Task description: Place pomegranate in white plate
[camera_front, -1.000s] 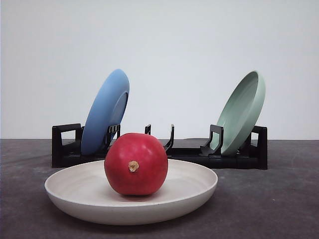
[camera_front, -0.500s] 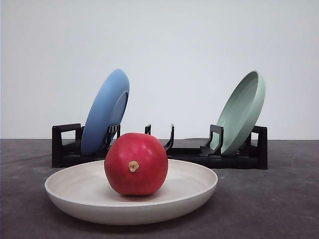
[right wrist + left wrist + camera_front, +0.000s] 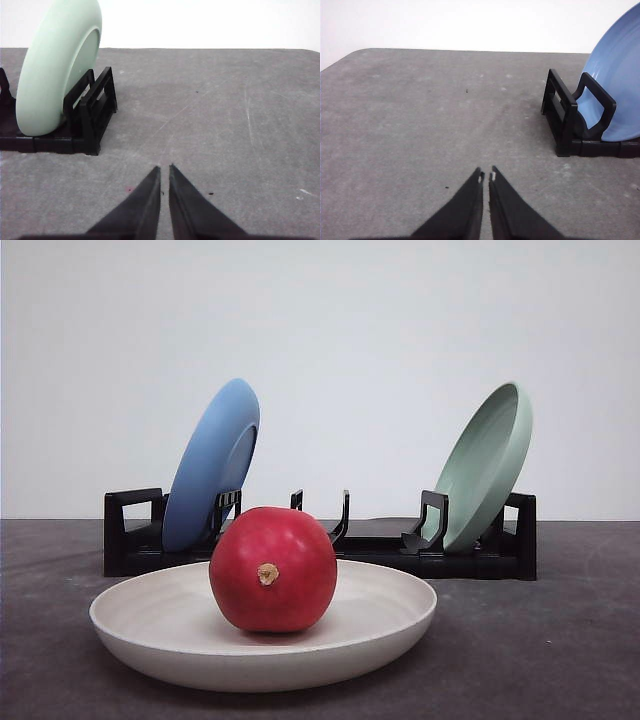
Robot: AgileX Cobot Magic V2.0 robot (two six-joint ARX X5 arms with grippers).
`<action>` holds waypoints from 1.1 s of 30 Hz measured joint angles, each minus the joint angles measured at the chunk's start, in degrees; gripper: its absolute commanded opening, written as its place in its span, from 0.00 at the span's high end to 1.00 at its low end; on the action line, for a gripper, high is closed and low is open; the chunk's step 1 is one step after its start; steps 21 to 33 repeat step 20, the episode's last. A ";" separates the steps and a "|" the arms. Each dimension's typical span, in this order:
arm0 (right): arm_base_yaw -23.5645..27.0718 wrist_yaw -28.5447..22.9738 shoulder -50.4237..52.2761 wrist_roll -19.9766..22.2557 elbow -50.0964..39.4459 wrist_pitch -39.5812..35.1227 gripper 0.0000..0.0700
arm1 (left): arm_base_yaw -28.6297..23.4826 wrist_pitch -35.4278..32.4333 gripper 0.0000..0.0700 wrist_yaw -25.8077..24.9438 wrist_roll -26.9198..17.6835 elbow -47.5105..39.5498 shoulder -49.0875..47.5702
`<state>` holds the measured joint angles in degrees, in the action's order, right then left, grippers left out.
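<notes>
Pomegranate: we are seeing the smooth, round, deep red pomegranate (image 3: 273, 569) sitting inside the white plate (image 3: 150, 630), tan nub facing near.
White plate: matte, cream, shallow, lying flat on the grey speckled table (image 3: 560, 640).
Rack: a black slotted rack (image 3: 470, 558) is propping a blue plate (image 3: 212, 462) far left and a pale green plate (image 3: 487, 465) far right.
Left gripper (image 3: 486, 176): we are seeing pointed black fingers nearly touching, holding nothing.
Right gripper (image 3: 164, 169): fingers likewise narrow, empty.

front: low, close, faces rack (image 3: 320, 550) | wrists: angled down at table (image 3: 420, 125), each sharing 1 rack end
</notes>
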<state>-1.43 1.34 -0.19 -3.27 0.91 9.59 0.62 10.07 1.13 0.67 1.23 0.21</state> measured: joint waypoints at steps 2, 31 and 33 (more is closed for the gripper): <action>0.00 0.01 0.00 0.02 0.00 0.02 0.96 | 0.00 0.00 1.00 0.00 0.00 0.00 0.00; 0.00 0.00 0.00 0.00 0.00 0.02 0.96 | 0.00 0.00 1.00 0.00 0.00 0.00 0.00; 0.00 0.00 0.00 0.00 0.00 0.02 0.96 | 0.00 0.00 1.00 0.00 0.00 0.00 0.00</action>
